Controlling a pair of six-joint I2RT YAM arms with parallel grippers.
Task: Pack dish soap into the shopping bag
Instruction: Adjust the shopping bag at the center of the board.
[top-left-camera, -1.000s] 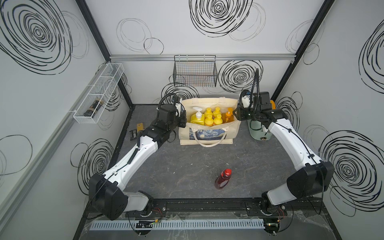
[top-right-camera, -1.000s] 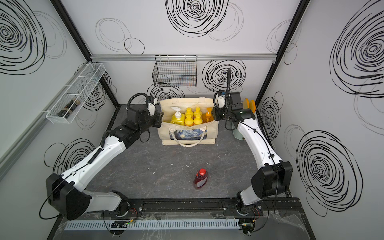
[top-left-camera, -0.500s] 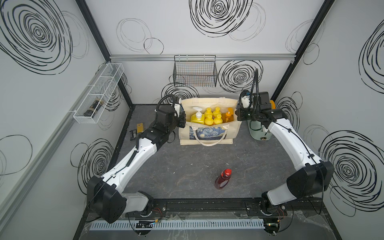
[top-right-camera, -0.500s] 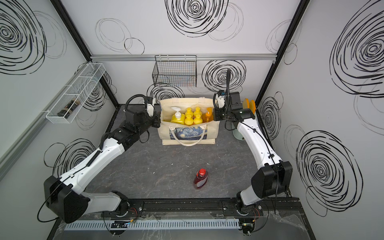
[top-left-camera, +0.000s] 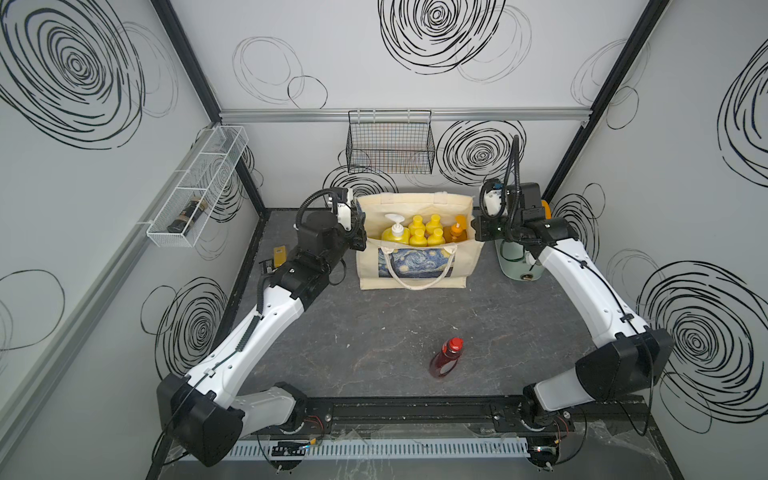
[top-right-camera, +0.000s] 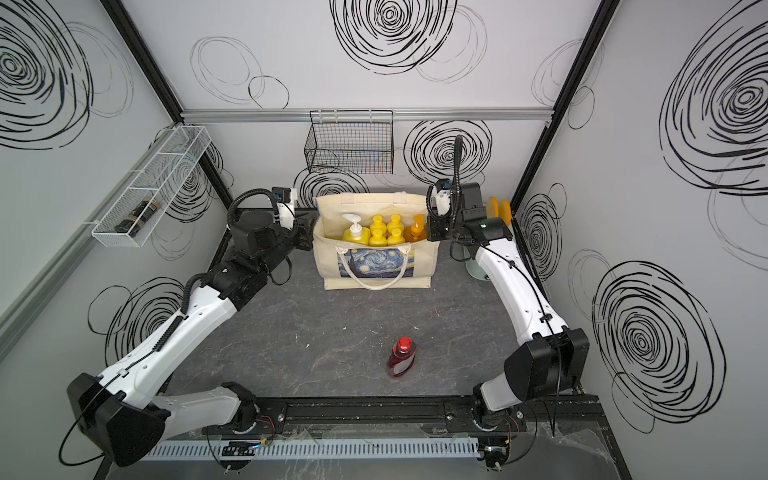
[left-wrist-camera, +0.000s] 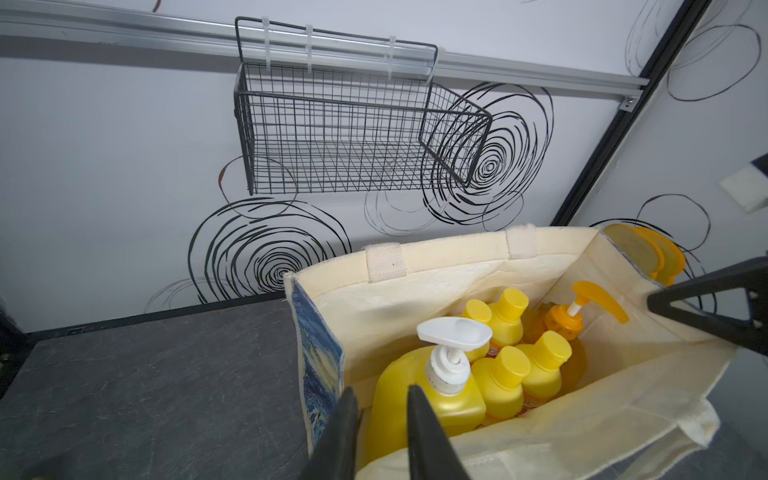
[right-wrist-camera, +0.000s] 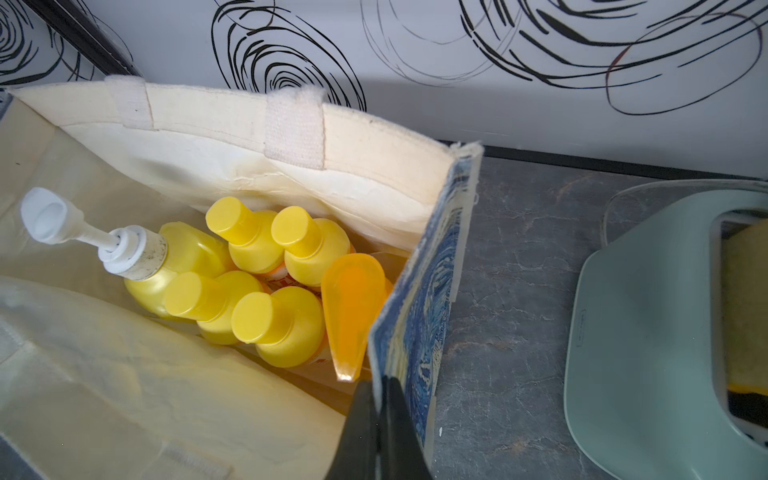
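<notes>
The cream shopping bag (top-left-camera: 415, 268) (top-right-camera: 374, 270) stands open at the back of the table. Inside it stand a yellow pump bottle (left-wrist-camera: 428, 399) (right-wrist-camera: 174, 257), an amber pump bottle (left-wrist-camera: 569, 320) (right-wrist-camera: 351, 307) and several yellow-capped dish soap bottles (top-left-camera: 426, 232). A dark-red, red-capped bottle (top-left-camera: 446, 358) (top-right-camera: 401, 357) lies alone near the front. At the bag's left rim my left gripper (left-wrist-camera: 380, 397) (top-left-camera: 358, 239) is open, its jaws apart over the edge. My right gripper (right-wrist-camera: 379, 395) (top-left-camera: 476, 232) is shut on the bag's right side wall.
A black wire basket (top-left-camera: 390, 145) hangs on the back wall above the bag. A white wire shelf (top-left-camera: 199, 187) on the left wall holds a dark bottle. A pale green container (right-wrist-camera: 665, 332) stands right of the bag. Yellow-and-black packets (top-left-camera: 278, 255) lie at the left wall.
My left jaws have parted at the bag's left rim. My right jaws have shut on the bag's right wall. The bag and bottles have stayed where they were.
</notes>
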